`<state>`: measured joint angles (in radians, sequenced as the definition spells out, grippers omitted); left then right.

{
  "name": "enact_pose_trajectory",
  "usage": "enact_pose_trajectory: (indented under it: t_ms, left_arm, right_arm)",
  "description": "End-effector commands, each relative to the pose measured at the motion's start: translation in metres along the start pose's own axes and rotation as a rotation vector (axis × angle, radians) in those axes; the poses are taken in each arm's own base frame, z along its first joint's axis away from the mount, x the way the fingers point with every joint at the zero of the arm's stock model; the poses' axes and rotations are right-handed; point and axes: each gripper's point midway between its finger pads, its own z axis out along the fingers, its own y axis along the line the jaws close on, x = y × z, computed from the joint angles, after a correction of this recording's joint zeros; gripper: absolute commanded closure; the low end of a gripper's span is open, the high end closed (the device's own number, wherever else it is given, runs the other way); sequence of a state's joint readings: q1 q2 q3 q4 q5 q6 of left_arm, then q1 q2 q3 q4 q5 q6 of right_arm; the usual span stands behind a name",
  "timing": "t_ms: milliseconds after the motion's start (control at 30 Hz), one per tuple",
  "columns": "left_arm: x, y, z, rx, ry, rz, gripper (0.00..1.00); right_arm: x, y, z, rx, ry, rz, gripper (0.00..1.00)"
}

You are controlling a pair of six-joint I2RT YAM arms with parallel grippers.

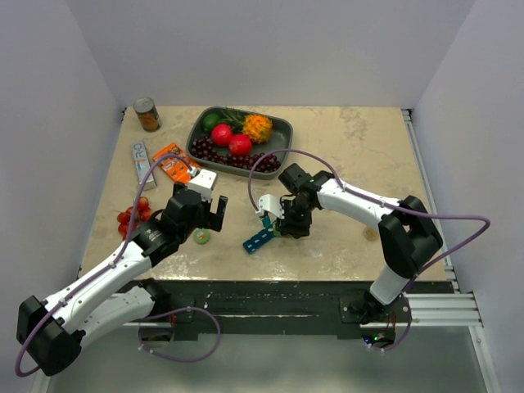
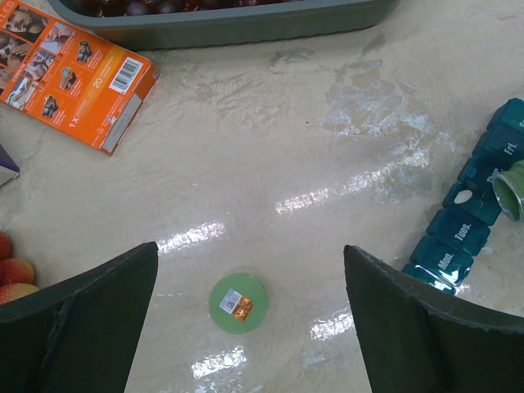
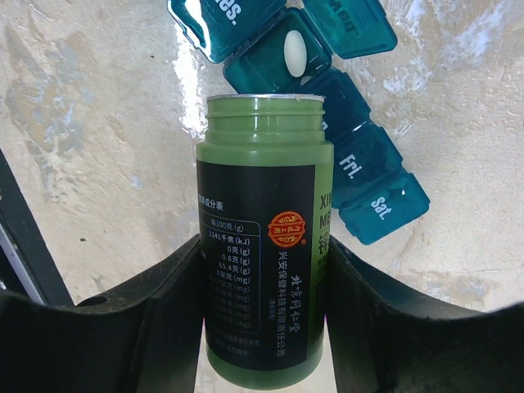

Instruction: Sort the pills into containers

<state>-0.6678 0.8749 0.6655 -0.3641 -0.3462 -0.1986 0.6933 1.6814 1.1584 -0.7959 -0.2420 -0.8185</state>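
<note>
The teal pill organizer (image 1: 259,239) lies on the table near the front middle; it also shows in the left wrist view (image 2: 471,217) and the right wrist view (image 3: 360,155). One open compartment holds a white pill (image 3: 295,52). My right gripper (image 3: 264,270) is shut on an uncapped green pill bottle (image 3: 262,246), tipped with its mouth over the organizer's open compartment; the bottle also shows in the top view (image 1: 268,219). My left gripper (image 2: 250,282) is open and empty above the bottle's green cap (image 2: 238,303), which lies flat on the table (image 1: 201,237).
A dark grey fruit tray (image 1: 282,135) stands at the back. An orange box (image 1: 174,161), a long grey-white box (image 1: 142,161), a tan bottle (image 1: 147,115) and red berries (image 1: 133,217) lie on the left side.
</note>
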Motion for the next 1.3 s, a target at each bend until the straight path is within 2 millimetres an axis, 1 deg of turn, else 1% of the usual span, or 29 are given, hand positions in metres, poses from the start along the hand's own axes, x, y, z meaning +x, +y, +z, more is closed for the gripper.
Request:
enact_pose_trajectory:
  t_ms: [0,500,767,1033,1267]
  left_arm:
    - [-0.017,0.0035,-0.0017,-0.016,-0.057,-0.017,0.0]
    - [-0.0181,0.0039,-0.002,-0.018,-0.061,-0.013,0.0]
    - [-0.0184,0.0038,-0.0019,-0.017,-0.063,-0.014,0.0]
    - [-0.0184,0.004,-0.0022,-0.017,-0.063,-0.012,0.0]
    - [-0.0191,0.0039,-0.0022,-0.017,-0.065,-0.013,0.0]
  right_arm:
    - [-0.0126,-0.0089,-0.0105,0.042,-0.013,-0.005,1.0]
    - [-0.0145,-0.0114,-0.0129,0.054,0.022,-0.01,1.0]
    - [-0.0101,-0.0097,-0.0115,0.051,0.055,-0.012,1.0]
    - [-0.0121,-0.0126,-0.0141,0.068,0.086,-0.021,1.0]
    - [-0.0146,-0.0112,-0.0132,0.061,0.088,-0.023,1.0]
